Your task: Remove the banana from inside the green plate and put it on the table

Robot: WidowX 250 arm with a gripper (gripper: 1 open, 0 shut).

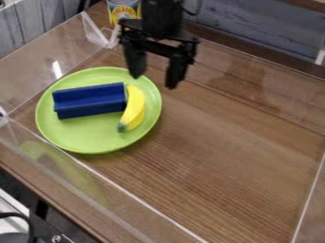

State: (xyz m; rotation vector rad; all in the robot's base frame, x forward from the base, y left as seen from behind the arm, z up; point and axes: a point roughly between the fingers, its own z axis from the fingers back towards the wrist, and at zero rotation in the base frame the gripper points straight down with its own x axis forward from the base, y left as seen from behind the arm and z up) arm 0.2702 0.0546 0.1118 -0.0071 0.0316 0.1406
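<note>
While my black two-fingered gripper (156,69) hangs wide open at upper centre, the small curved yellow banana (132,108) lies below, slightly left.
Its long axis runs roughly up-and-down on the round lime-green plastic plate (95,141), left of frame.

Even, fairly bright light falls over the scene, with soft pale sheen on the brown table (216,171) and whitish glints along the clear acrylic walls (28,131) at the left (the source itself lies out of view). The green plate (95,138) shows smooth colour with only gentle shading near its rim. The picture is coarse and slightly soft throughout, and the dark gripper (155,65) looks smeared, its edges blurred against the wood.
</note>
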